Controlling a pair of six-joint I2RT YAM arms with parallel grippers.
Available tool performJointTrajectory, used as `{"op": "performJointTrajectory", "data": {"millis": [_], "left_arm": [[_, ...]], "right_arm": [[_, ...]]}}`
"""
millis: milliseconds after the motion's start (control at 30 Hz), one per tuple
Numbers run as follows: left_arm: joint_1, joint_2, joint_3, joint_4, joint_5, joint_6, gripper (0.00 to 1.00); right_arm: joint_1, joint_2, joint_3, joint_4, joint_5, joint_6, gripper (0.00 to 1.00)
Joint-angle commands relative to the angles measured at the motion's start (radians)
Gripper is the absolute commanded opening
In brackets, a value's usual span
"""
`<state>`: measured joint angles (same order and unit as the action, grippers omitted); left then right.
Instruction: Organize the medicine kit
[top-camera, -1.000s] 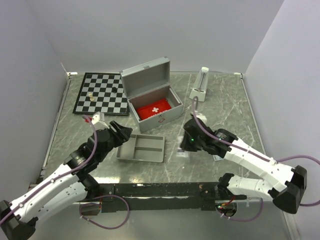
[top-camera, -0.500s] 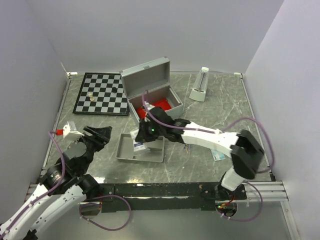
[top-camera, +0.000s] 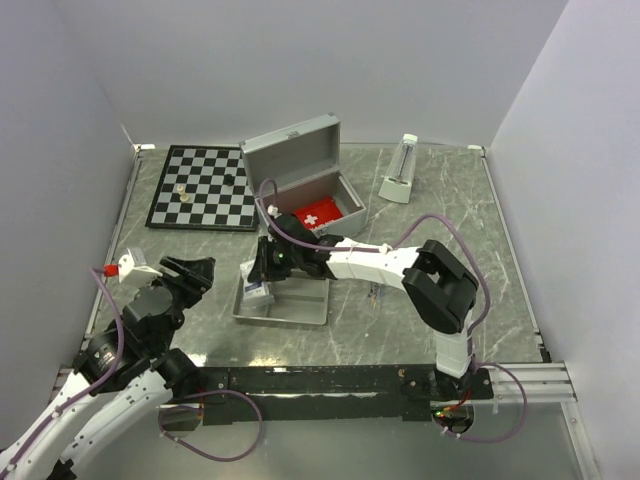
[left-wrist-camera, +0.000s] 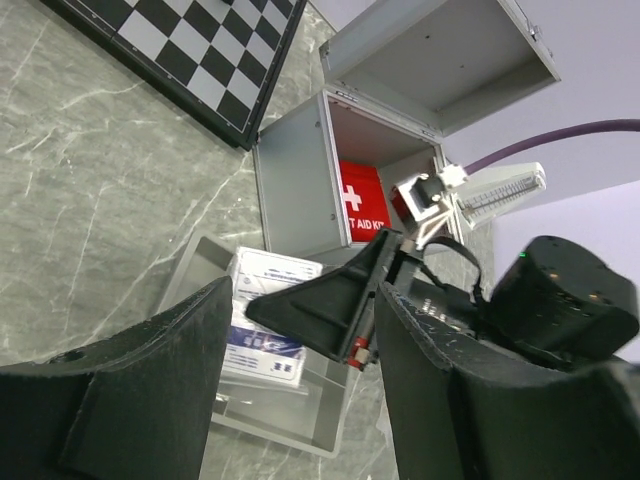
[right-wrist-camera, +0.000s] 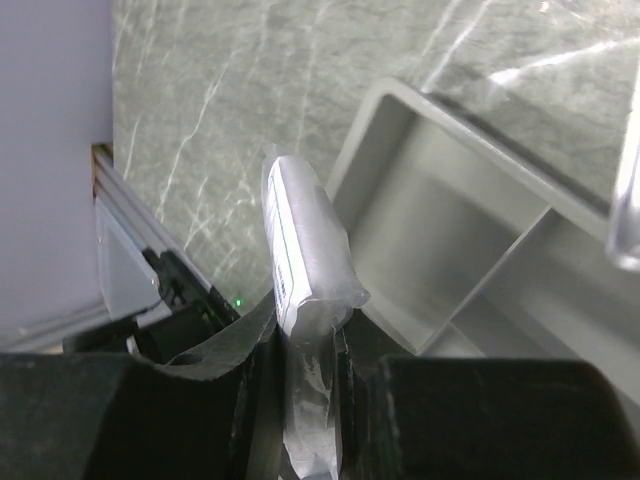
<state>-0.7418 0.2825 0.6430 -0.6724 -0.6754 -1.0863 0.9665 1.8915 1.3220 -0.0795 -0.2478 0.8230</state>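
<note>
One tray (top-camera: 303, 308), fronting open medicine kit (top-camera: 292, 155) — chessboard (top-camera: 205, 187) beside

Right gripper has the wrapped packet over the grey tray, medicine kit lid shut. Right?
Not quite: the medicine kit lid stands open, as the top view shows, with the red pouch visible inside. The right gripper does hold the wrapped packet over the grey tray.

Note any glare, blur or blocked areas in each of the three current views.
Top external: even, soft light, sharp throughout, only a faint sheen on the table. Left wrist: the left gripper's fingers are dark and blurred, masking the lower frame; the case is crisp. Right wrist: the wrapped box in the right gripper is soft, with bright streaks of glare on the table at top right.
</note>
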Motion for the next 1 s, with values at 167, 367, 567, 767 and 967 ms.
{"op": "performJointTrajectory", "data": {"millis": [167, 367, 567, 767, 967], "left_arm": [[0.001, -0.014, 0.027, -0.026, -0.024, -0.015, 0.64], [0.002, -0.022, 0.009, -0.009, -0.013, -0.012, 0.64], [0.001, -0.003, -0.002, 0.007, 0.0, -0.017, 0.64], [0.002, 0.0, -0.023, 0.033, 0.014, -0.014, 0.64], [0.001, 0.111, -0.055, 0.094, 0.013, -0.024, 0.65]], "right_arm": [[0.008, 0.092, 0.111, -0.015, 0.056, 0.094, 0.43], [0.012, 0.06, 0.091, -0.035, 0.096, 0.071, 0.7], [0.017, -0.029, 0.016, -0.083, 0.14, 0.016, 0.66], [0.05, -0.14, -0.106, -0.072, 0.197, -0.071, 0.65], [0.08, -0.224, -0.141, -0.077, 0.298, -0.148, 0.63]]}}
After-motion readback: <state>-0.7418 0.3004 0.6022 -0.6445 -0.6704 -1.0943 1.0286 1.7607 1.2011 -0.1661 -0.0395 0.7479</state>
